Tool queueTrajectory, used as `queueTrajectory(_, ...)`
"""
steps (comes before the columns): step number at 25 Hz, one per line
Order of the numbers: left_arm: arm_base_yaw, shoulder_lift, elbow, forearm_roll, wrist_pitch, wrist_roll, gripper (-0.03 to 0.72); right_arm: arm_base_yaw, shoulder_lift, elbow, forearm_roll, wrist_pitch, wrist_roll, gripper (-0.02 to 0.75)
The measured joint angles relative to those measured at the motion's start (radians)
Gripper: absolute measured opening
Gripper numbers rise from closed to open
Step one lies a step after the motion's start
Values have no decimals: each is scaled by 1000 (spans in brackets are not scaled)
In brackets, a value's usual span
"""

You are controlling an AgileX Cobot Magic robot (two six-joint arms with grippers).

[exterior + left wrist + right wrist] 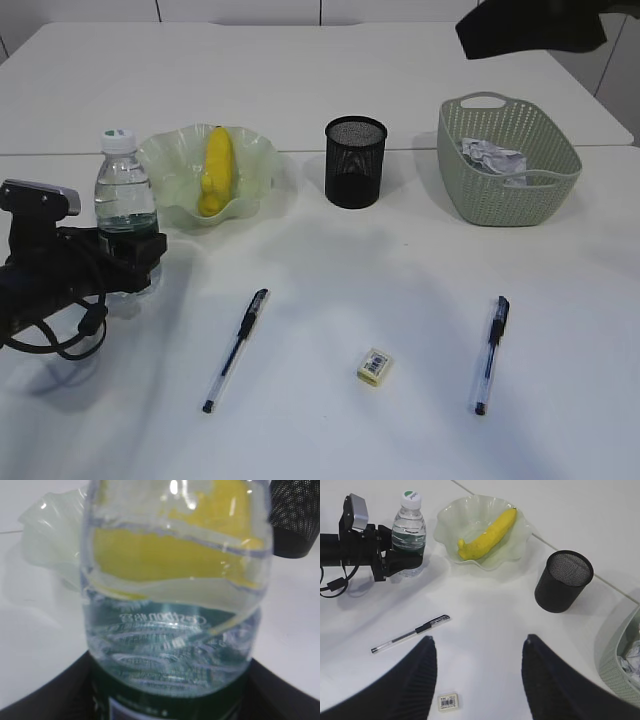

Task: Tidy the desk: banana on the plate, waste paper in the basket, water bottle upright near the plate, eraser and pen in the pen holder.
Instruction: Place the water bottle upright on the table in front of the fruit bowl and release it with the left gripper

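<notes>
While the water bottle point(125, 205) is standing upright on the desk point(330, 330) just left of the plate point(170, 165), the left gripper point(135, 262) is sitting around its lower body at the green label, jaws on either side of it. Whether they are pressing on the plastic or standing just clear, the pictures are not settling. From the left wrist the bottle is filling the middle of the view, with the banana point(217, 170) showing yellow through the water.

The banana is lying in the plate, and the waste paper point(492, 158) is resting inside the basket point(470, 195) at the far right. The pen holder point(355, 162) is standing between plate and basket, apart from both.

Nearer the front, one pen point(235, 348) is lying on the bare desk left of centre and a second pen point(491, 353) is lying to the right, with the eraser point(374, 366) between them, touching neither.

The right gripper point(479, 680) is hanging high above the desk, fingers point(415, 680) spread wide with nothing between them, the eraser showing on the desk far below.
</notes>
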Motion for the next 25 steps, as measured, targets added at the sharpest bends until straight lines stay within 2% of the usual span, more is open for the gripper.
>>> queueTrajectory(25, 0, 13, 27, 4, -39, 0, 567, 0, -2, 0, -1, 6, 2, 408)
